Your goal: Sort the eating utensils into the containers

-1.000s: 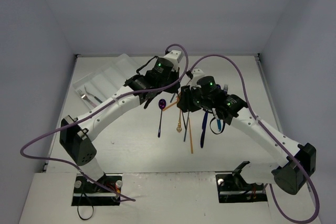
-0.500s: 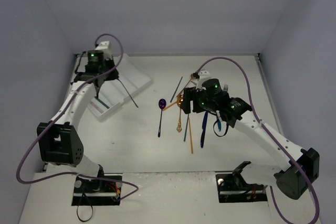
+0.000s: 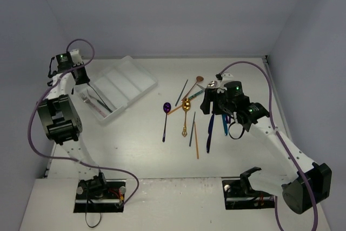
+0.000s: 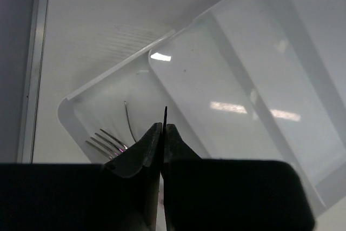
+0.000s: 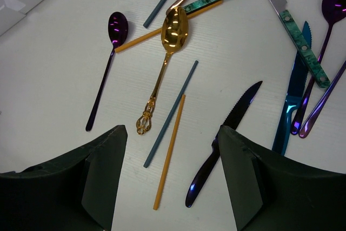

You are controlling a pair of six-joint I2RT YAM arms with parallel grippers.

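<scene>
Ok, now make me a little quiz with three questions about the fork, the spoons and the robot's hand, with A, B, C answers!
1. Where is the fork?
A. in the tray
B. on the table beside the tray
C. on top of an arm

2. What colour is the spoon with the curly handle?
A. teal
B. gold
C. silver

3. How is the right gripper?
A. shut on something
B. shut on nothing
C. open, holding nothing

Answers:
1 A, its tines show inside the tray's end compartment.
2 B, both the bowl and the curly handle are shiny gold.
3 C, its jaws stand wide apart and grip nothing.
</scene>
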